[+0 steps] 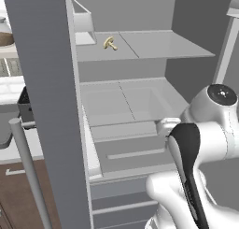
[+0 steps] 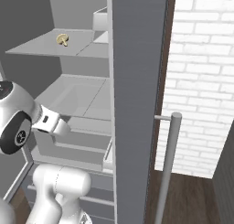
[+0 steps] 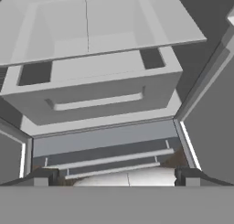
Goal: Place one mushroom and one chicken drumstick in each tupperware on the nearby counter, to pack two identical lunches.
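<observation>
Open fridge interior, all flat matte grey, smooth rendered surfaces. One mushroom [image 1: 110, 44] sits on the upper shelf [image 1: 154, 45], upper centre of the left base view; beige-tan, rounded cap on a short pale stem, tipped on its side. Same mushroom [image 2: 62, 39] shows in the upper left of the right base view, on the thin flat shelf panel with a seam line running beside it. Below that is a second shelf [image 1: 140, 99] with a shallow recessed tray shape, then a boxy grey drawer [image 3: 96, 93] with a long bar-shaped recessed handle, mid frame in the hand view. Lower down are darker grey drawer fronts with thin pale bars.

Fridge door [image 2: 135, 104] is a tall flat grey slab through the centre of the right base view, with a round silver bar handle [image 2: 167, 166] at lower right. White brick wall [image 2: 201, 81] on the right, rough block pattern.

Gripper [image 3: 116, 175]: two small dark fingertips [image 3: 43, 176] at the bottom corners of the hand view, spread wide, nothing between them. They point at the drawer front; the mushroom lies well above them, on the top shelf, well apart from the fingers.
</observation>
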